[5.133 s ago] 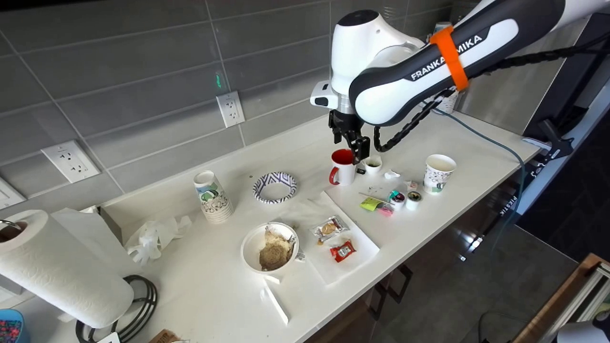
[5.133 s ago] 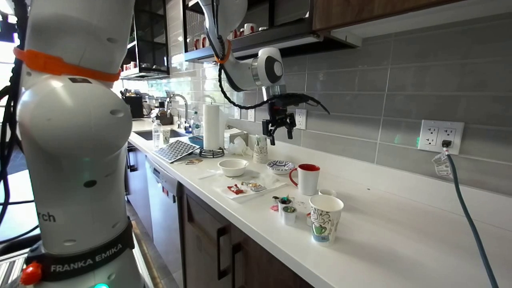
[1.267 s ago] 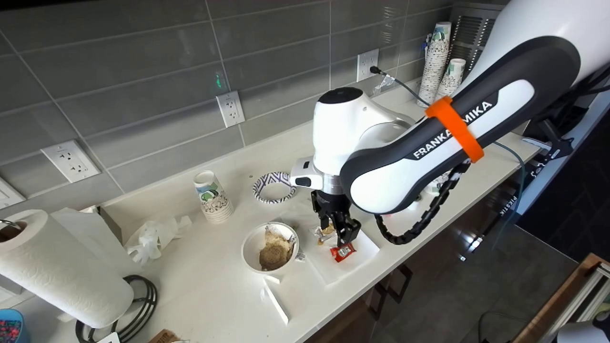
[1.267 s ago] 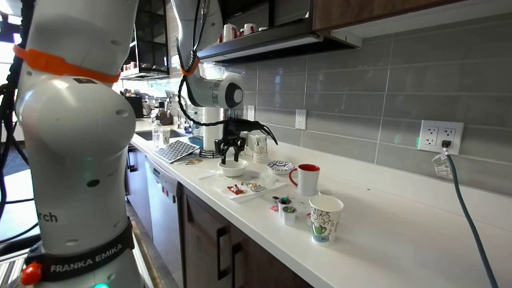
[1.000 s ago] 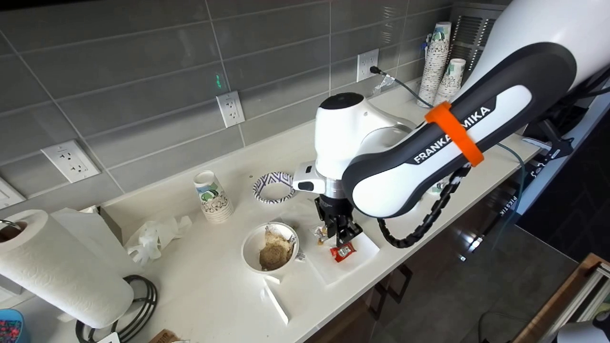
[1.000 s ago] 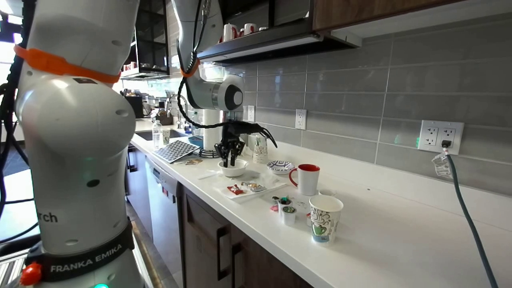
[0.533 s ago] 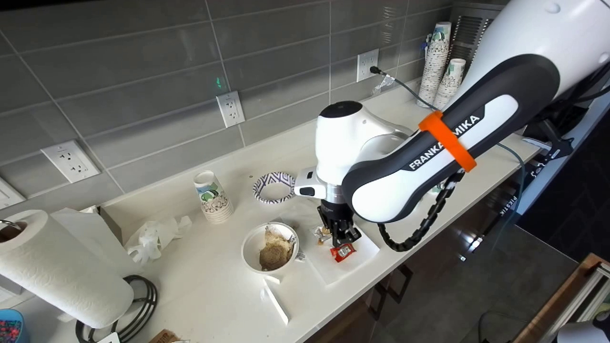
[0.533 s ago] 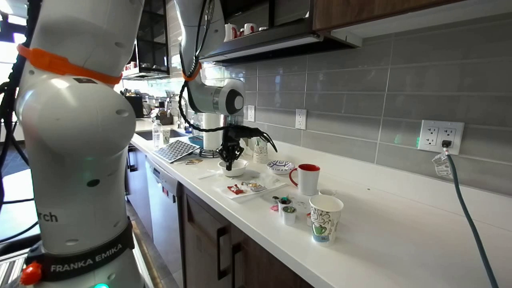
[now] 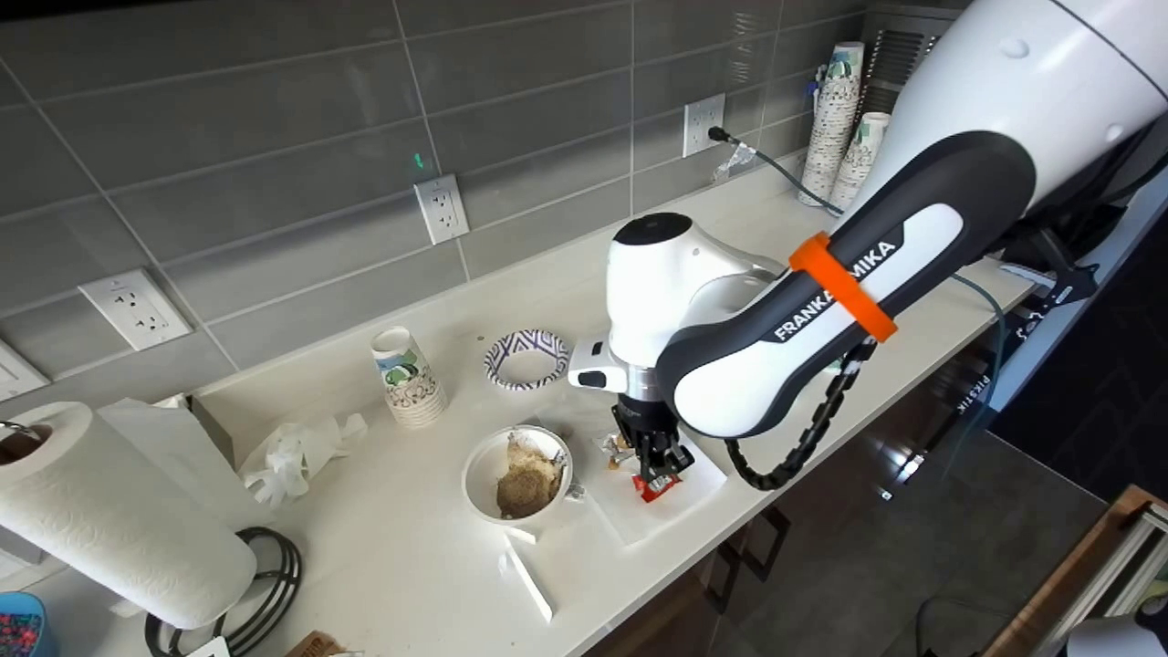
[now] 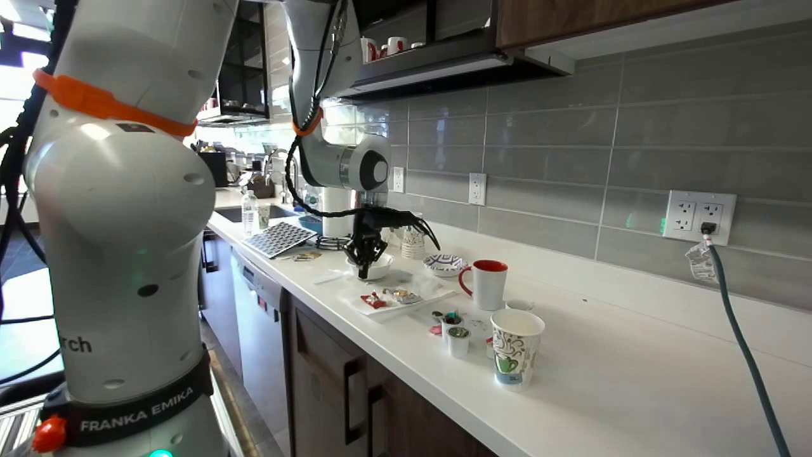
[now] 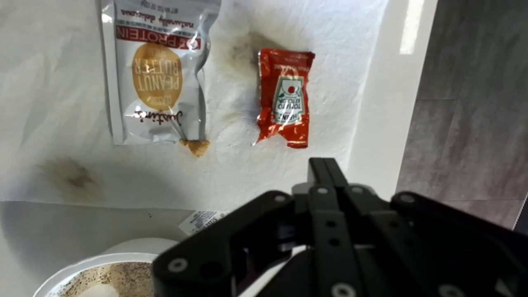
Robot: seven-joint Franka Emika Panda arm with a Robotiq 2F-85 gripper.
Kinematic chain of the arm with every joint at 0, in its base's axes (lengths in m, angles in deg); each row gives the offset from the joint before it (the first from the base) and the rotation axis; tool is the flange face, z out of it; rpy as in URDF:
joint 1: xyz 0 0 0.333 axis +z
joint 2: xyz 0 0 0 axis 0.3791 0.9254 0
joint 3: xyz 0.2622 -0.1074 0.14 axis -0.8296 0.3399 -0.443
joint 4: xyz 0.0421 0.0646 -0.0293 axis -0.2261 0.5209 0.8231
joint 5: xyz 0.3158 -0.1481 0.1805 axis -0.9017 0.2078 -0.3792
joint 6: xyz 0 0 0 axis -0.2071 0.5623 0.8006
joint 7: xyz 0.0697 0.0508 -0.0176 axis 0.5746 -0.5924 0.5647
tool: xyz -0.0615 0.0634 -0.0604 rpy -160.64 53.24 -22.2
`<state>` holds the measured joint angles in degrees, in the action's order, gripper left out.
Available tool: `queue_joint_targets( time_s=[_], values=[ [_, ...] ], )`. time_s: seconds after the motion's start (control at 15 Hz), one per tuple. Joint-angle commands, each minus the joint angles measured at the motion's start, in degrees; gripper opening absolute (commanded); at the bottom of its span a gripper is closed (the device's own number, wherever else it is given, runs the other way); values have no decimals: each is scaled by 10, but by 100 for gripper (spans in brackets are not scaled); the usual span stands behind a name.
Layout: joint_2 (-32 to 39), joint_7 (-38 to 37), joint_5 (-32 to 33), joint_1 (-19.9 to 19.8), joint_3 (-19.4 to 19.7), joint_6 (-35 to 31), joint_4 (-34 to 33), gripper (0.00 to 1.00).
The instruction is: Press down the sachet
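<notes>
Two sachets lie flat on a white paper sheet (image 11: 239, 177) that covers part of the counter. The red ketchup sachet (image 11: 284, 97) has a torn lower edge; the silver peanut butter sachet (image 11: 156, 78) lies left of it in the wrist view, with a brown smear at its corner. My gripper (image 11: 322, 161) points down with its fingers pressed together and nothing between them. In the wrist view its tips appear just below the ketchup sachet's torn end. In an exterior view the gripper (image 10: 363, 274) hangs above the counter, apart from the ketchup sachet (image 10: 374, 301).
A white bowl with brown and beige contents (image 9: 473, 474) stands close beside the sheet. Also on the counter are a patterned paper bowl (image 9: 547, 342), stacked cups (image 9: 411, 383), a red-and-white mug (image 10: 490, 287), a paper cup (image 10: 517, 349) and small pods (image 10: 458, 343). The counter's front edge runs near the sheet.
Five seconds ago the arm hovered by the mug; it has since come across to the sachets. Within the last second the fingers have closed together and the gripper has lowered. The sachets have not moved.
</notes>
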<state>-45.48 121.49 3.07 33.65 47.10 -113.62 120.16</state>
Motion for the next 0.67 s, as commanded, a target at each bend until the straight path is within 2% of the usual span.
queue_joint_targets(
  time_s=[0.0,0.6],
  values=[
    [25,-32,25,11,15,-38,-4,0],
    [42,-92,64,17,25,-41,-6,0]
  ],
)
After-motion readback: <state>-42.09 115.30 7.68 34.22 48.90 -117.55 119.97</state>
